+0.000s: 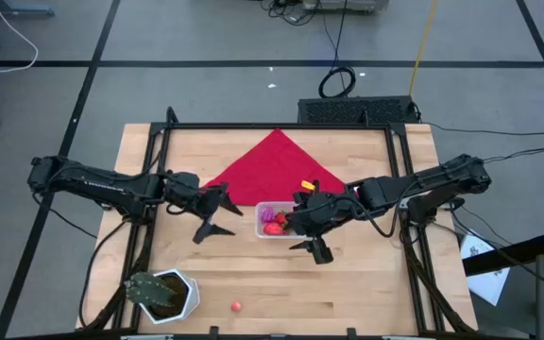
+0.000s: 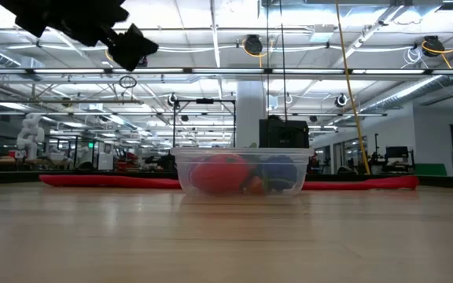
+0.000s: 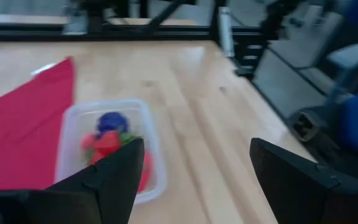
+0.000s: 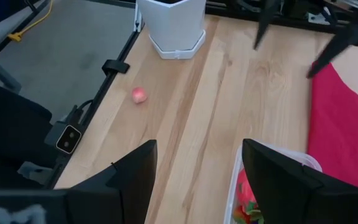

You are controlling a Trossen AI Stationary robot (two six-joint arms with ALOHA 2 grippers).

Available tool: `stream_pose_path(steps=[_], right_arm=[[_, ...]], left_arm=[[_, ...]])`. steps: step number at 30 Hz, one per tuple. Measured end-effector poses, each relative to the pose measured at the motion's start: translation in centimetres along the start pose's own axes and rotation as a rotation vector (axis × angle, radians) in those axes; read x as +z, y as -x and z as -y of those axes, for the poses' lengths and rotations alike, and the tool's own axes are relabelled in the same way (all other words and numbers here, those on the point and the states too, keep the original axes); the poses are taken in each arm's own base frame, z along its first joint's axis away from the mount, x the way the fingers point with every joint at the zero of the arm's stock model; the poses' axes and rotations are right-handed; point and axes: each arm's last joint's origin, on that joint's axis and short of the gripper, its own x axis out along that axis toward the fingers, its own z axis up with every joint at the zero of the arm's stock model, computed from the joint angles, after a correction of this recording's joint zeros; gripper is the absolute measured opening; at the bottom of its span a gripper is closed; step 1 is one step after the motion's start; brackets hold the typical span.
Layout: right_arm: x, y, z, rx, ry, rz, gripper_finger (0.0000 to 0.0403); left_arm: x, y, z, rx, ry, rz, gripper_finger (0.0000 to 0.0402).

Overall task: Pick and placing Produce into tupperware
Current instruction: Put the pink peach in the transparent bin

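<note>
a: high view? tupperware (image 1: 270,220) mid-table, produce (image 1: 274,225) inside, left gripper (image 1: 217,215) at its 9 o'clock, right gripper (image 1: 310,231) at 3.
b: wrist views: both jaws apart, empty. red ball (image 4: 139,94) loose near pot (image 4: 174,25).

Overhead view straight down, table-level view across, both sharing tupperware (image 1: 273,222)

Bright overhead lighting, blurred wrist views

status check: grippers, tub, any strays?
Left gripper open, empty, left of tub. Right gripper open, empty, at tub's right end. Tupperware holds red and purple produce. One red ball loose near plant pot.
</note>
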Motion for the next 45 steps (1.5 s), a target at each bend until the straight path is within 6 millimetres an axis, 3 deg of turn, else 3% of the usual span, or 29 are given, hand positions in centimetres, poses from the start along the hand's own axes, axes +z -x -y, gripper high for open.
stream_pose_path(steps=[9,11,14,19,24,29,45], right_arm=[[0.0,0.0,0.0,0.0,0.009,-0.001,0.0228],[0.0,0.0,0.0,0.0,0.009,-0.001,0.0228],[0.0,0.0,0.0,0.0,0.009,0.0,0.0228],[0.1,0.0,0.0,0.0,0.013,0.013,0.0228],[0.3,0.0,0.0,0.001,0.022,0.033,0.0228],[0.3,0.0,0.0,0.001,0.022,0.032,0.0228],[0.3,0.0,0.0,0.001,0.022,0.032,0.0228]], left_arm=[[0.1,0.0,-0.2,0.086,0.188,0.015,0.0296],[-0.3,0.0,-0.1,0.04,0.103,-0.028,0.0296],[-0.6,0.2,0.2,-0.184,-0.067,-0.053,0.0296],[-1.5,-0.6,0.2,-0.526,-0.124,-0.059,0.0296],[-3.5,-2.6,-0.7,-0.54,-0.14,-0.149,0.0296],[-4.4,-3.5,-1.2,-0.644,-0.319,-0.091,0.0296],[-8.2,-7.7,-2.0,-0.808,-0.412,-0.038,0.0296]])
